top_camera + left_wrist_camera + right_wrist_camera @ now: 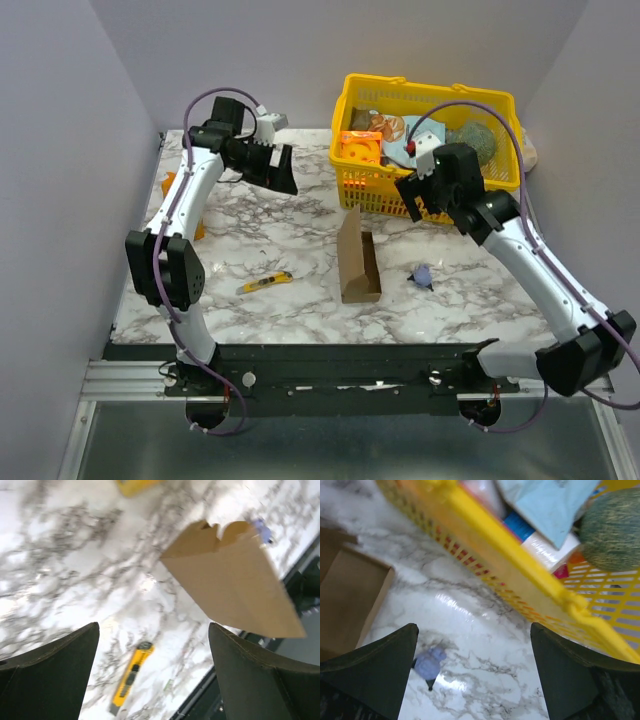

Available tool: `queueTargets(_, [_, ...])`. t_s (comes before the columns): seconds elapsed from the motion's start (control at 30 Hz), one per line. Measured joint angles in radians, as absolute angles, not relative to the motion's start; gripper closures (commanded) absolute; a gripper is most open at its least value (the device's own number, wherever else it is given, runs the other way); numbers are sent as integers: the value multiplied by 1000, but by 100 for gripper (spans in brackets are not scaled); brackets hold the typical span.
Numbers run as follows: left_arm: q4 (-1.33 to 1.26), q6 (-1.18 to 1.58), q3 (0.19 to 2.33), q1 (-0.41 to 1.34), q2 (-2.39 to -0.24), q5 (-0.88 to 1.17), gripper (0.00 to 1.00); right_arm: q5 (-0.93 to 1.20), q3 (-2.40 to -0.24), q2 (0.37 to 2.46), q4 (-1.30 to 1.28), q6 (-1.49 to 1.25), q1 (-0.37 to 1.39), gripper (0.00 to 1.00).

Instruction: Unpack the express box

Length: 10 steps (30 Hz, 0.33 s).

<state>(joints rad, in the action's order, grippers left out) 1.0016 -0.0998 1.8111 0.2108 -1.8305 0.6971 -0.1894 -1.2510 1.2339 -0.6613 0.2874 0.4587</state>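
Observation:
The express box is a small brown cardboard carton lying open in the middle of the marble table, one flap standing up. It shows in the left wrist view and at the left edge of the right wrist view. A small blue-purple object lies on the table right of the box, also in the right wrist view. My left gripper is open and empty, raised at the back left. My right gripper is open and empty, raised by the basket's front wall.
A yellow mesh basket with several items stands at the back right; its rim shows in the right wrist view. A yellow utility knife lies front left of the box, also in the left wrist view. An orange object sits at the table's left edge.

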Motion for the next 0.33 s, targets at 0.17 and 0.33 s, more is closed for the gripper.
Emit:
queueTargets(0.17, [962,-96,1839,134,-1799,606,1,-316,-1377,1357,-654,212,457,0])
queueTargets(0.33, [944,-83,1882,121,-1792,560,1,-352,-1493,1415,-651,177,457,0])
